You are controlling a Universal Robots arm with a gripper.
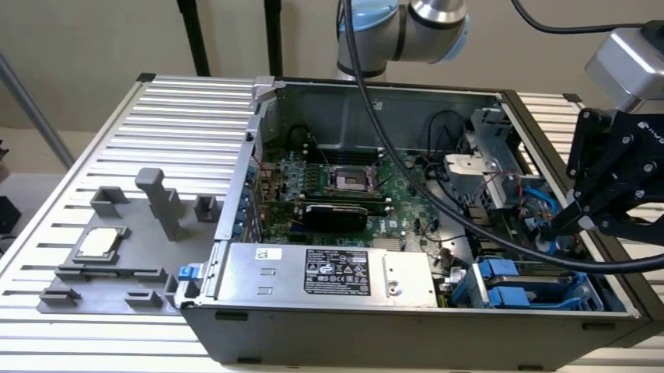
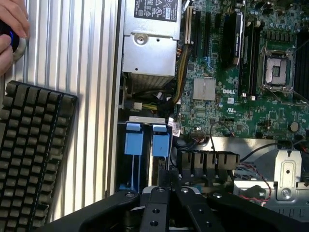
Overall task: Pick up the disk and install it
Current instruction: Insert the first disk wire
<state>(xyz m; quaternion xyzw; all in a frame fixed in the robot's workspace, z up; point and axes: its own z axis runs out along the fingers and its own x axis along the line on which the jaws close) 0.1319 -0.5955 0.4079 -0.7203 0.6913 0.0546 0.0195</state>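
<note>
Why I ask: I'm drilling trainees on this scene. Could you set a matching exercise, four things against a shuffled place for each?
Things
A. small square silver chip
B. large silver metal box with a black label
C. two blue plastic carrier tabs
D. black keyboard

Places
1. on the slatted metal table, near a person's hand
2. in the drive bay at a corner of the open computer case
3. on the grey tray at the exterior view's left
4. inside the case, along the wall nearest the exterior camera

Pairs: A-3, B-4, C-2, D-1
</note>
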